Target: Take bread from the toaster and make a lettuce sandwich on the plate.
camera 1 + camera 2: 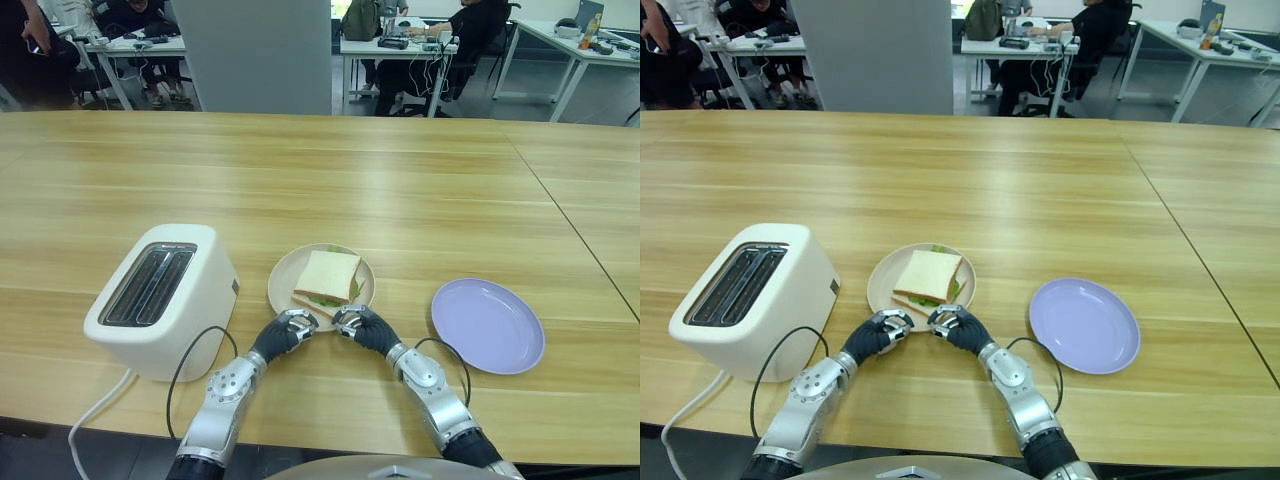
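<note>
A sandwich point(328, 276) lies on the beige plate point(283, 272): a slice of white bread on top, green lettuce point(325, 300) peeking out beneath it, another slice under that. My left hand point(290, 329) and right hand point(358, 325) are moving side by side at the plate's near rim, fingers curled, with nothing visibly held. I cannot tell whether they touch the rim. The white toaster point(160, 295) stands to the left of the plate, both slots dark and without bread.
A purple plate point(487, 325) with nothing on it lies right of the beige plate. The toaster's white cord point(92, 415) trails off the table's near edge. Bare wooden table point(360, 180) stretches behind; desks and seated people are far back.
</note>
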`<state>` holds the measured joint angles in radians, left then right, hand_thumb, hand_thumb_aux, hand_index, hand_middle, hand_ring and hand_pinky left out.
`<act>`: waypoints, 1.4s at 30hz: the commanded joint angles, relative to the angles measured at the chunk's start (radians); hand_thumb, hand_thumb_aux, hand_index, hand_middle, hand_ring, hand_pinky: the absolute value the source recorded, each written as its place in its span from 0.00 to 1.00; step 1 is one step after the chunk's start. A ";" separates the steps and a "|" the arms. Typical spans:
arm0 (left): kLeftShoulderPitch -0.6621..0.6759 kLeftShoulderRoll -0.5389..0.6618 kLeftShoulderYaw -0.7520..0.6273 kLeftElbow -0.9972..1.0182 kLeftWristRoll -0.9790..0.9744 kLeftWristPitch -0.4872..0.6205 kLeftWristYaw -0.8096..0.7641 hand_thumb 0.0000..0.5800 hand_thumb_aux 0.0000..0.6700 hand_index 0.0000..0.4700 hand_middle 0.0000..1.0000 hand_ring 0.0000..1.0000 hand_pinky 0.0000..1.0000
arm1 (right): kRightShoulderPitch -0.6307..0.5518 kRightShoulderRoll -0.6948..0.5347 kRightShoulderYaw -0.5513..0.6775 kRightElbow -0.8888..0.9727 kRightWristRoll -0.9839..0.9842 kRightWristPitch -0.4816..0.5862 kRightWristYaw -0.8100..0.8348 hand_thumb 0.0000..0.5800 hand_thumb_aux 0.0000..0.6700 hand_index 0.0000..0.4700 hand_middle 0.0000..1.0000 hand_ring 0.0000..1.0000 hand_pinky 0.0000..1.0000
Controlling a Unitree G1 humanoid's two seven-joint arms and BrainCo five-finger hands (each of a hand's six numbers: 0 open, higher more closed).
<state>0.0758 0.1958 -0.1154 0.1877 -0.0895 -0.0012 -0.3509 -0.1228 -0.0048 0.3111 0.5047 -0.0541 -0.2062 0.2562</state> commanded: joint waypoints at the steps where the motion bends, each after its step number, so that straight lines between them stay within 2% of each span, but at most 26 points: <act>1: -0.083 -0.032 0.001 0.129 0.018 -0.023 0.011 1.00 1.00 0.98 1.00 1.00 1.00 | -0.081 0.010 -0.062 0.166 0.001 -0.018 -0.047 1.00 1.00 0.98 1.00 1.00 1.00; 4: -0.151 -0.060 0.006 0.220 0.024 -0.056 0.018 1.00 1.00 0.98 1.00 1.00 1.00 | -0.153 0.021 -0.097 0.245 0.006 -0.048 -0.069 1.00 1.00 0.98 1.00 1.00 1.00; 13: -0.298 -0.095 0.045 0.422 0.026 -0.141 0.044 1.00 1.00 0.98 1.00 1.00 1.00 | -0.267 0.032 -0.187 0.396 0.022 -0.096 -0.090 1.00 1.00 0.98 1.00 1.00 1.00; 18: -0.320 -0.100 0.042 0.448 0.033 -0.173 0.035 1.00 1.00 0.98 1.00 1.00 1.00 | -0.293 0.038 -0.212 0.428 0.020 -0.114 -0.091 1.00 1.00 0.98 1.00 1.00 1.00; 23: -0.278 -0.107 0.039 0.397 0.026 -0.188 0.018 1.00 1.00 0.98 1.00 1.00 1.00 | -0.261 0.046 -0.230 0.382 0.030 -0.111 -0.091 1.00 1.00 0.98 1.00 1.00 1.00; 26: -0.165 -0.114 0.018 0.219 -0.006 -0.182 -0.025 1.00 1.00 0.98 1.00 1.00 1.00 | -0.118 0.045 -0.223 0.163 0.045 -0.085 -0.087 1.00 1.00 0.98 1.00 1.00 1.00; 28: -0.043 -0.114 -0.014 0.026 -0.048 -0.156 -0.063 0.94 0.76 0.75 1.00 1.00 1.00 | 0.039 0.042 -0.200 -0.083 0.056 -0.047 -0.079 1.00 1.00 0.98 1.00 1.00 1.00; 29: 0.018 -0.117 -0.027 -0.073 -0.078 -0.134 -0.075 0.94 0.76 0.75 1.00 1.00 1.00 | 0.115 0.042 -0.188 -0.199 0.063 -0.025 -0.078 1.00 1.00 0.98 1.00 1.00 1.00; 30: 0.075 -0.115 -0.042 -0.165 -0.104 -0.108 -0.086 0.77 0.52 0.51 1.00 1.00 1.00 | 0.183 0.042 -0.177 -0.303 0.068 -0.001 -0.079 1.00 1.00 0.98 0.99 0.99 0.99; 31: 0.130 -0.112 -0.060 -0.255 -0.129 -0.091 -0.095 0.04 0.02 0.02 0.87 0.87 0.87 | 0.247 0.041 -0.166 -0.395 0.064 0.014 -0.084 0.92 0.71 0.69 0.91 0.91 0.91; 32: 0.174 -0.113 -0.070 -0.328 -0.149 -0.071 -0.092 0.00 0.00 0.00 0.56 0.56 0.56 | 0.299 0.041 -0.160 -0.470 0.061 0.025 -0.091 0.77 0.52 0.51 0.80 0.80 0.80; 33: 0.212 -0.119 -0.079 -0.395 -0.167 -0.059 -0.083 0.00 0.00 0.00 0.14 0.14 0.14 | 0.347 0.040 -0.154 -0.535 0.056 0.033 -0.099 0.48 0.28 0.28 0.71 0.71 0.71; 34: 0.239 -0.119 -0.089 -0.447 -0.177 -0.049 -0.077 0.00 0.00 0.00 0.00 0.00 0.00 | 0.383 0.043 -0.153 -0.582 0.055 0.037 -0.109 0.00 0.00 0.00 0.54 0.54 0.54; 35: 0.260 -0.116 -0.099 -0.492 -0.177 -0.043 -0.074 0.00 0.00 0.00 0.00 0.00 0.00 | 0.411 0.046 -0.154 -0.624 0.060 0.042 -0.116 0.00 0.00 0.00 0.54 0.54 0.54; 36: 0.276 -0.118 -0.104 -0.535 -0.183 -0.040 -0.068 0.00 0.00 0.00 0.00 0.00 0.00 | 0.431 0.042 -0.152 -0.660 0.048 0.038 -0.124 0.00 0.00 0.00 0.15 0.15 0.15; 37: 0.282 -0.127 -0.098 -0.571 -0.202 -0.021 -0.051 0.00 0.00 0.00 0.00 0.00 0.00 | 0.445 0.044 -0.157 -0.692 0.049 0.032 -0.134 0.00 0.00 0.00 0.00 0.00 0.00; 42: 0.239 -0.164 -0.032 -0.647 -0.183 0.001 0.066 0.00 0.00 0.00 0.00 0.00 0.00 | 0.415 0.040 -0.197 -0.781 0.047 0.030 -0.178 0.00 0.00 0.00 0.00 0.00 0.00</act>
<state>0.3258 0.0382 -0.1746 -0.4370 -0.2876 -0.0186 -0.3337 0.3127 0.0363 0.1373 -0.2422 -0.0136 -0.1872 0.0931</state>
